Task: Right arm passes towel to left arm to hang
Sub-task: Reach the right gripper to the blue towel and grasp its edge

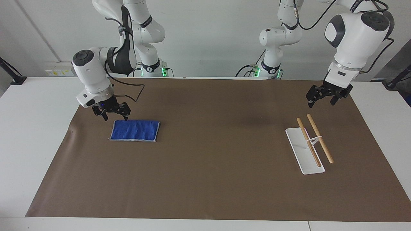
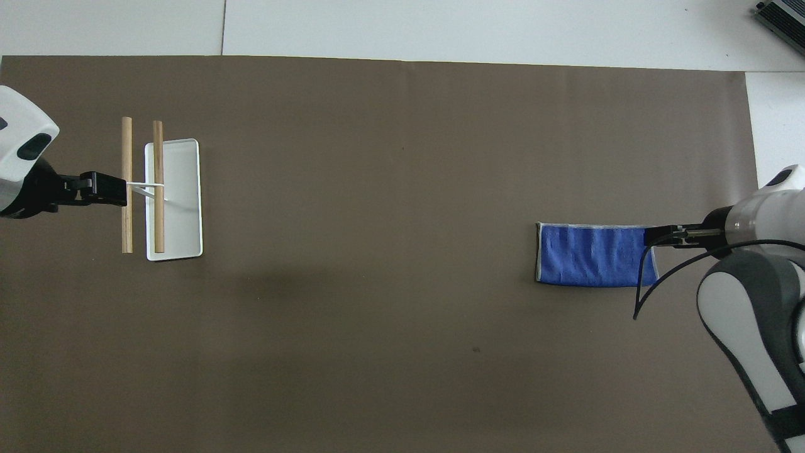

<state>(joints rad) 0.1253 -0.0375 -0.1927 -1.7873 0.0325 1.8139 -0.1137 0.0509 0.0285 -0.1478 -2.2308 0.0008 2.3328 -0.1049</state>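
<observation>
we take the towel [image 1: 135, 130] as our landmark: it lies flat and folded on the brown mat [image 1: 205, 179], toward the right arm's end of the table, well apart from the rack [image 1: 308, 146] with its two wooden rods, which stands toward the left arm's end.

our right gripper [image 1: 111, 111] hangs low, just above the towel's corner that lies farthest from the robots and toward the right arm's end, fingers spread and holding nothing. we judge it is not touching the cloth yet. our left gripper [image 1: 325, 96] waits well apart from the towel, high up near the middle of the rack's outer long side, also spread and empty.

we judge the step in hand is the first pick. to do it well we want the fingers to straddle the towel's short edge, not only the tip of the corner, and to go down until they press the cloth against the mat before closing, so all folded layers are caught. a grip near the edge should leave most of the towel hanging free for the left gripper to take. we should lift straight up, slowly, so the fold does not slip open.
</observation>
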